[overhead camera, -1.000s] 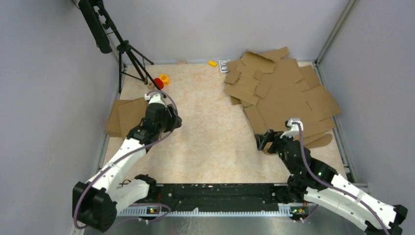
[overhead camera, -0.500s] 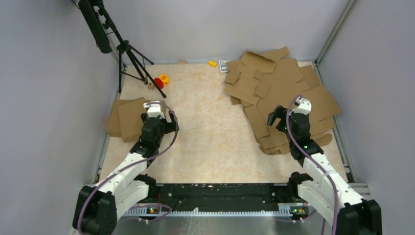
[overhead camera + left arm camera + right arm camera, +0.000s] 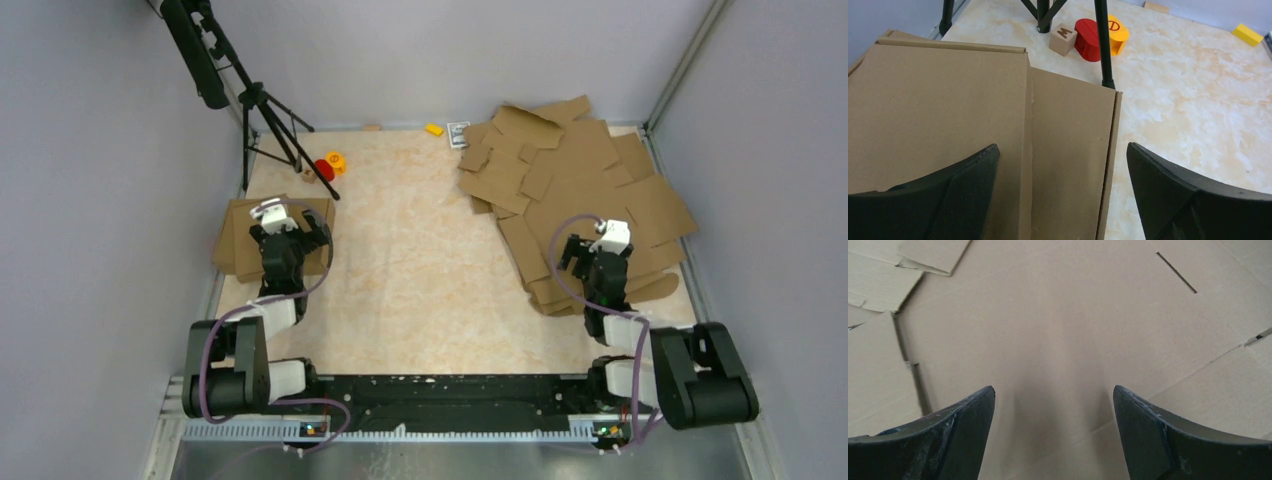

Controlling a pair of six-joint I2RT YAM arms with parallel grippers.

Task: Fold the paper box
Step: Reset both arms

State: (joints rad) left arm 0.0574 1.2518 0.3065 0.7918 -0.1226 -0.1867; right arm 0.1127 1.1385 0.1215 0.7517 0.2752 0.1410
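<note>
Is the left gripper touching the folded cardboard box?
Cannot tell. Left wrist view: open left gripper over the folded cardboard box, neither contact nor gap plainly visible.

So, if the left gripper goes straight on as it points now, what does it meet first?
Most likely the paper box, seen right ahead between its open fingers; depth is unclear.

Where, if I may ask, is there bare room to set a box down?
The middle of the table is bare, between the folded cardboard at left and the cardboard pile at right. The far-left corner is crowded: tripod legs, small blocks.
</note>
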